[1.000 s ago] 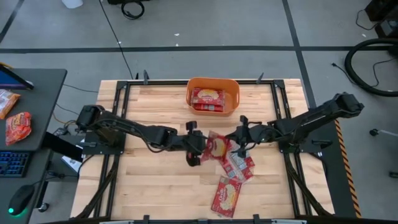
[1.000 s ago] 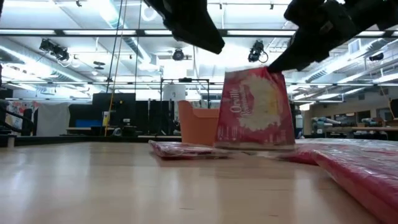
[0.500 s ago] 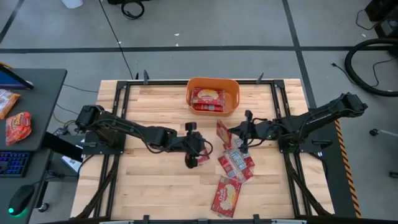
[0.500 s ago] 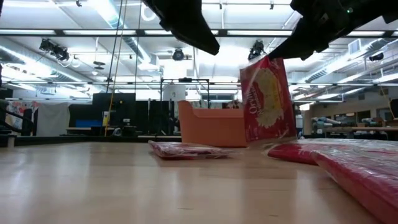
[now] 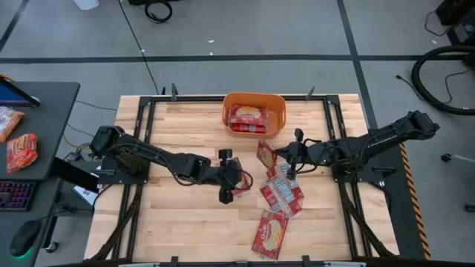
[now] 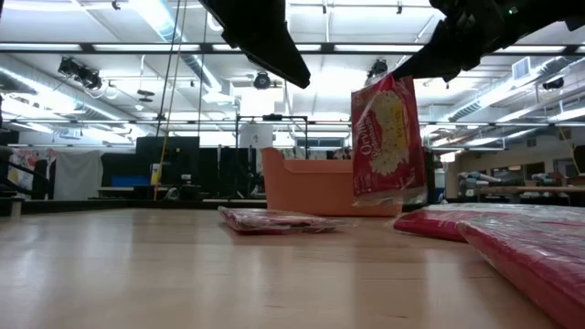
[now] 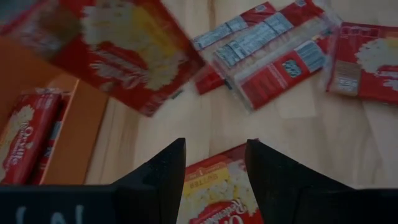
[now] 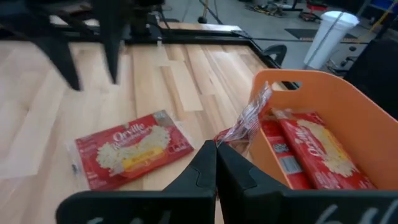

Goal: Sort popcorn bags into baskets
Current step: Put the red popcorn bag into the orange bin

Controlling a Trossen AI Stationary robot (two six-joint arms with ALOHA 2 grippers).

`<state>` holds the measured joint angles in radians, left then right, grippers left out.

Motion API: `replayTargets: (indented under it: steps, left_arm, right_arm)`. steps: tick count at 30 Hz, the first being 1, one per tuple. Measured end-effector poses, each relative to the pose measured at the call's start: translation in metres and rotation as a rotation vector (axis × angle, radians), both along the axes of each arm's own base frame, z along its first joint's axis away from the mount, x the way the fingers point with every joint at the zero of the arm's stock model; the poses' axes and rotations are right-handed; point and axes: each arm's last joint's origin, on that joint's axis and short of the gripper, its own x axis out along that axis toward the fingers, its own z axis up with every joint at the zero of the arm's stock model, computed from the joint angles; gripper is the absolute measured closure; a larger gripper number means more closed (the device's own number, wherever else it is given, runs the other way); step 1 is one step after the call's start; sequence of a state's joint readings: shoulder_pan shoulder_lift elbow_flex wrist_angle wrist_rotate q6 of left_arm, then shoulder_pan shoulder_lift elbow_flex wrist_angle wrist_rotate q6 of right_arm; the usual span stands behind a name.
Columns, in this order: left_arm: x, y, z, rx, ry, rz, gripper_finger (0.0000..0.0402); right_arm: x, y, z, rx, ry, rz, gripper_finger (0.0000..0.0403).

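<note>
Lifted clear of the pile since a second ago, one popcorn bag (image 6: 388,142) now hangs edge-on from my right gripper (image 5: 286,158), its fingers (image 8: 208,163) pinched shut on the packet's top seam, just short of the orange basket (image 5: 254,99). Over that second my left gripper (image 5: 227,185) has barely moved; it hovers above a single bag lying flat (image 5: 241,183), fingers (image 7: 166,163) parted and gripping nothing.

From my remote seat, the worktop (image 5: 178,222) is pale butcher-block wood set in a black metal frame. Two bags already lie in the basket (image 5: 249,117) at the far edge. Near the middle a loose cluster (image 5: 283,194) sits face down, nutrition panels up, and another bag (image 5: 270,233) lies alone nearer the front edge.

Beyond the worktop, the low camera looks into a large workshop: strip lights (image 6: 164,18) and ducting overhead, dark monitors (image 6: 169,155) and benches behind. Beside the rig, a grey side desk (image 5: 37,133) carries two more packets (image 5: 21,150) and a keyboard (image 5: 16,196); the floor is grey concrete.
</note>
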<state>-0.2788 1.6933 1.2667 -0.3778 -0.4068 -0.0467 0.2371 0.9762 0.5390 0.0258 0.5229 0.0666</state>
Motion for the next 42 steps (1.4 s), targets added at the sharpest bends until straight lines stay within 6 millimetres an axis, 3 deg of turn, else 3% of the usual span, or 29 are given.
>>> replayTargets:
  steps: [5, 15, 26, 31, 42]
  left_arm:
    - [-0.002, -0.011, -0.003, -0.003, -0.013, -0.031, 0.023]
    - [-0.025, -0.012, -0.058, -0.038, -0.014, -0.022, 0.023]
    - [-0.064, 0.004, -0.065, -0.035, -0.119, 0.048, 0.023]
    - [-0.082, 0.012, -0.066, -0.02, -0.165, 0.081, 0.023]
    - [-0.107, 0.022, -0.073, -0.037, -0.252, 0.093, 0.023]
  right_arm:
    - [0.0, 0.0, 0.002, -0.009, -0.018, -0.009, 0.0398]
    - [0.005, -0.006, 0.016, -0.046, -0.159, -0.086, 0.0398]
    - [0.015, -0.025, 0.028, -0.09, -0.277, -0.139, 0.0398]
    - [0.036, -0.034, 0.035, -0.119, -0.245, -0.135, 0.0398]
    - [0.099, -0.062, 0.079, -0.268, -0.234, -0.195, 0.0398]
